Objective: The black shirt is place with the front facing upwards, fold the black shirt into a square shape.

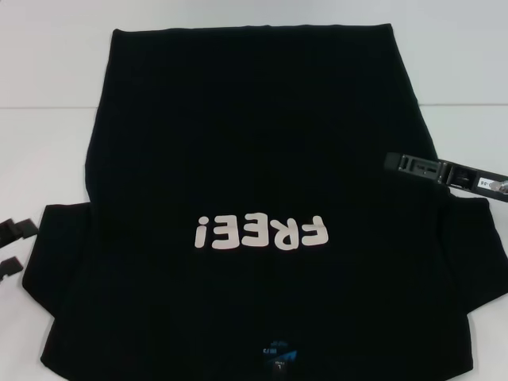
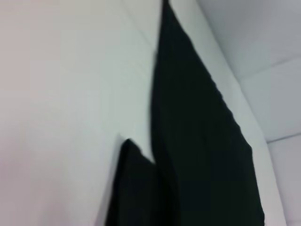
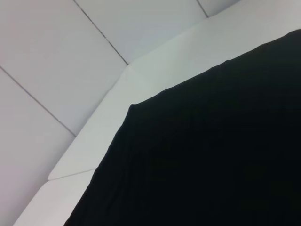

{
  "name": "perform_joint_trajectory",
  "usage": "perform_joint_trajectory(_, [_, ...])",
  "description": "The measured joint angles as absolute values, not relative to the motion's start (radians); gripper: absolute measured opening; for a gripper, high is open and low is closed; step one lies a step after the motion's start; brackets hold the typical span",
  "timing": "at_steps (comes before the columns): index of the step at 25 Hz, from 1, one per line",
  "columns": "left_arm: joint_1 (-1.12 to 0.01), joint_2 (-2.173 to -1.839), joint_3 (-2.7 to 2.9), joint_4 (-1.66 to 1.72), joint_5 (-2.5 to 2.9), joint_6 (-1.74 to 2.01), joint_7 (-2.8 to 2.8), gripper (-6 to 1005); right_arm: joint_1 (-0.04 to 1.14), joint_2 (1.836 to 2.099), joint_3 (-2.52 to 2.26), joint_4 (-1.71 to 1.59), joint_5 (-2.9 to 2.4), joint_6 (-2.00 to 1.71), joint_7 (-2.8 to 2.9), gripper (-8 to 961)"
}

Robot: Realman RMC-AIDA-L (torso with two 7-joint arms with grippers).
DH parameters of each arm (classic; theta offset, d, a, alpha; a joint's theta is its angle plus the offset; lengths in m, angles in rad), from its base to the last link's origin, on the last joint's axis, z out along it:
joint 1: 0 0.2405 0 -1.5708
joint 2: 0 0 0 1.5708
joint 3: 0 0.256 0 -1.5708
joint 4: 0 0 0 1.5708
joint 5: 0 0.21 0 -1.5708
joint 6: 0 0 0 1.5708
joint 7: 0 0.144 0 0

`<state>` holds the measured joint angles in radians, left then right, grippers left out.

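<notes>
The black shirt (image 1: 254, 159) lies spread flat on the white table (image 1: 48, 119), front up. Its pale "FREE!" lettering (image 1: 262, 232) reads upside down, and the blue neck label (image 1: 279, 353) is at the near edge. My left gripper (image 1: 14, 248) is at the far left, just off the shirt's left sleeve (image 1: 55, 262), open with bare table between its fingertips. My right gripper (image 1: 397, 164) reaches in from the right, over the shirt's right side above the right sleeve (image 1: 476, 254). The left wrist view shows the shirt's edge (image 2: 197, 141) and sleeve (image 2: 131, 188). The right wrist view shows a hem corner (image 3: 211, 150).
Bare white tabletop surrounds the shirt at left (image 1: 40, 159), at the far side and at the upper right (image 1: 460, 79). The table's far edge and the pale panelled floor beyond (image 3: 70, 56) show in the right wrist view.
</notes>
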<state>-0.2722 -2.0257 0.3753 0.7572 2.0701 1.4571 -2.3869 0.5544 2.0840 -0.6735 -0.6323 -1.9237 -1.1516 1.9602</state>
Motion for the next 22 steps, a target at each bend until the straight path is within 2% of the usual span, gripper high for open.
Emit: perform_joint_trajectory(22, [-0.26, -2.027, 0.382, 0.693, 2.126, 1.374, -2.401, 883, 0.564, 2.084, -0.673, -0.624, -1.922, -1.144, 1.963, 941])
